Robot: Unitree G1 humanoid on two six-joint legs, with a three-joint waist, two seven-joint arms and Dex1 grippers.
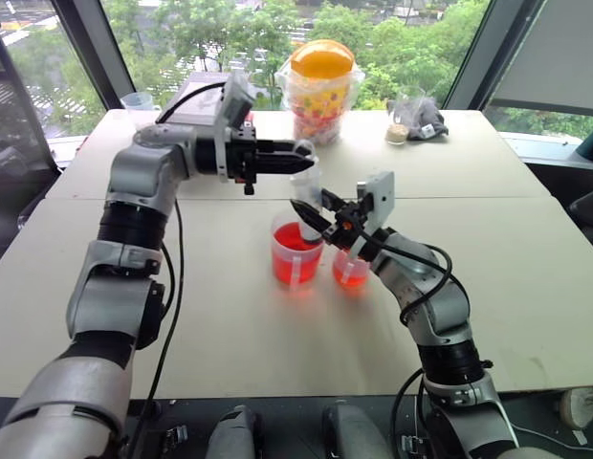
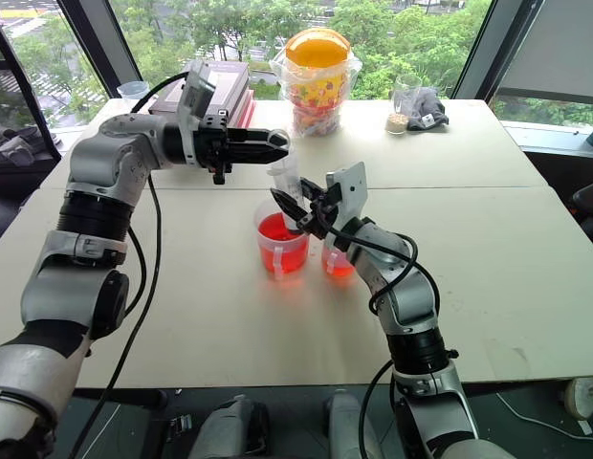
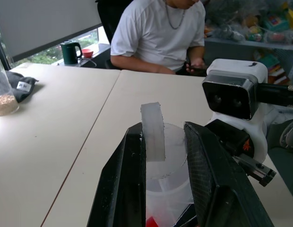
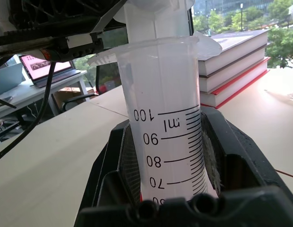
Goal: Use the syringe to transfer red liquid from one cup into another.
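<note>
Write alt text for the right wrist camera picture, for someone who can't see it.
The right gripper's two black fingers are shut on the barrel of the syringe, a clear upright tube with printed scale marks. The left gripper is at its top, and a stack of books lies on the table behind.

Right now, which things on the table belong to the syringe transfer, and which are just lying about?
In the job: syringe, larger cup with red liquid, smaller cup, left gripper, right gripper.
Lying about: toy jar, stacked books, grain cup, dark cloth.
</note>
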